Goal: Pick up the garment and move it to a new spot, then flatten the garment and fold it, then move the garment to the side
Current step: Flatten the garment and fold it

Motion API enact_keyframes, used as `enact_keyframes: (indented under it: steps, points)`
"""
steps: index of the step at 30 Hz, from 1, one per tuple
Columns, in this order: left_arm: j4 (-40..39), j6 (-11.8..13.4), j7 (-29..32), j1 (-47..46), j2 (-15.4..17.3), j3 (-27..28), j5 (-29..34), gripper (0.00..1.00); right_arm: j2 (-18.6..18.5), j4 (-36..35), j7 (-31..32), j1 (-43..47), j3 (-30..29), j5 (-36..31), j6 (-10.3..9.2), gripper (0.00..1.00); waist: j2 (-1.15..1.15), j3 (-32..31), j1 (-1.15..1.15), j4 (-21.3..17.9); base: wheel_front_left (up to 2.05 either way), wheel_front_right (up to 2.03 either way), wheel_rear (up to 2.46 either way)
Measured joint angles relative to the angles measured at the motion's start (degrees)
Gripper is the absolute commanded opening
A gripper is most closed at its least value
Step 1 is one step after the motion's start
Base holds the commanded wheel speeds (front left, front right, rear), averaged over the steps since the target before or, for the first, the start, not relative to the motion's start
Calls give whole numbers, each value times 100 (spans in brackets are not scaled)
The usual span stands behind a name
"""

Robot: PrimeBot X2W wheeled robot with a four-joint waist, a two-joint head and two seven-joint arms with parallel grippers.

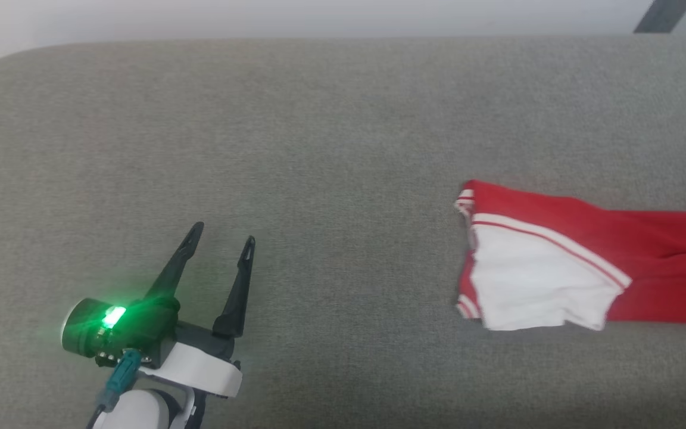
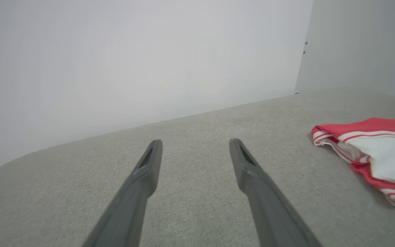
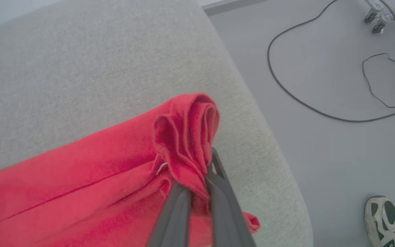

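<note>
Grey woven fabric covers the bench (image 1: 343,119), with a pale wall behind. Nearest, at seven o'clock in the head view, the left gripper (image 1: 224,232) hovers idle, fingers spread wide with nothing between them. Farther out, at three o'clock, the garment (image 1: 587,256) lies folded into a flat strip, white sleeve uppermost. The right gripper (image 3: 197,178) has its fingers clamped on a gathered red fold near the bench's corner. Next the right gripper lets go, leaving the garment at three o'clock.
</note>
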Motion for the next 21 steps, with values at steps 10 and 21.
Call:
enact_keyframes:
  steps: [10,21]
  points:
    - [53,-4,0,-102,109,-71,-43,100,81,130,-272,-355,-13,-199,-1,0,0,59,0,-245,0,0,0]
    - [85,-5,0,132,79,4,-167,100,337,-1655,62,366,470,40,-3,0,0,-307,0,-199,0,0,0]
